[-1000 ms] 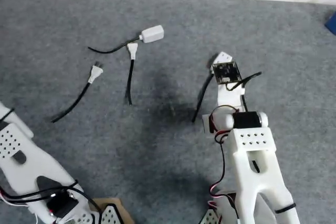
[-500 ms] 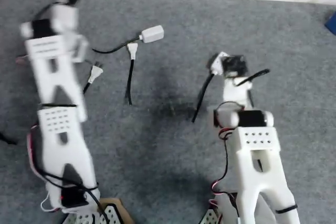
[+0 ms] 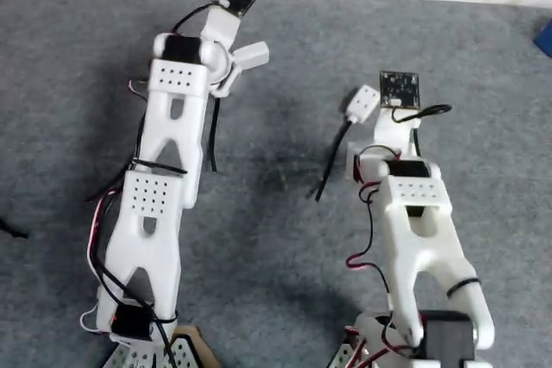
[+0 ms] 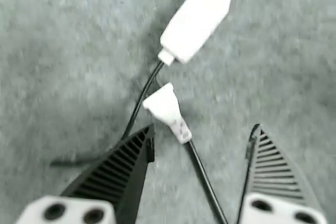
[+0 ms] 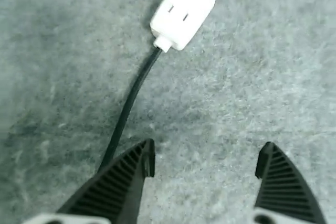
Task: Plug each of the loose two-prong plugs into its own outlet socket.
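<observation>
- left arm [image 3: 168, 152]: base at the table's near edge, links stretched long toward the far edge, wrist tipped down over the grey carpet [image 3: 285, 239].
- right arm [image 3: 414, 230]: base also at the near edge, shorter reach, wrist pointing down at the carpet.
- left gripper [image 4: 203, 135]: jaws wide apart, gripping nothing, hovering above the carpet.
- plug cable [image 4: 202, 177]: black, runs through the gap between the left fingers, touching neither.
- two-prong plug [image 4: 167, 109]: white, flat on the carpet just past the fingertips, closer to one finger than the other. Prongs are too blurred to make out.
- left outlet socket [image 4: 195, 19]: white block beyond the plug, near it but apart. Its thin black lead [image 4: 142, 103] leaves the end facing the plug and passes just beside the plug body. In the high view this socket [image 3: 252, 54] sits right beside the left wrist.
- right gripper [image 5: 208, 150]: jaws wide apart, empty, hovering above the carpet.
- socket cable [image 5: 128, 103]: black, comes from the right outlet socket back toward one finger and ends up beside it, outside the gap.
- right outlet socket [image 5: 184, 10]: white, face up, two pairs of slots showing, nothing plugged in, well beyond the fingertips. In the high view it [image 3: 362, 102] lies just off the right wrist on the left-arm side.
</observation>
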Controlling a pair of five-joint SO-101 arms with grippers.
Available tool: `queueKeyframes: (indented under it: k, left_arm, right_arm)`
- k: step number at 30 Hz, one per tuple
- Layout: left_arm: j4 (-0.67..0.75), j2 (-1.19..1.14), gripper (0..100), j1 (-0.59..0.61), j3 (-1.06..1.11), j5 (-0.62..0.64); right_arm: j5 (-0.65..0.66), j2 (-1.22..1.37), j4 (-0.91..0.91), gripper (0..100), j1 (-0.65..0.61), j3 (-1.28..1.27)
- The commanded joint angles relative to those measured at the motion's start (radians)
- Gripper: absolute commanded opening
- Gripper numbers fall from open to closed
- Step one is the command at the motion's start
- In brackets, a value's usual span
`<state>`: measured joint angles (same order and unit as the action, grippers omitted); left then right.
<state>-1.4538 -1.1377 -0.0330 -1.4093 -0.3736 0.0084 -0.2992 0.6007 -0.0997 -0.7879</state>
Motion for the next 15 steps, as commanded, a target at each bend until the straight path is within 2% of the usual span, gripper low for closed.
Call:
queueKeyframes:
  k: [1,8,15]
  left_arm:
    - [0.117,-0.016,28,-0.016,-0.001,0.012]
    - [0.235,-0.09,28,0.013,-0.004,0.009]
    - [0.453,-0.159,28,0.074,-0.001,0.008]
  right_arm:
    - [-0.014,0.005,-0.033,30.3,0.012,0.039]
    - [-0.014,0.002,-0.033,30.3,0.018,0.025]
    - [-0.014,-0.007,-0.033,30.3,0.016,-0.038]
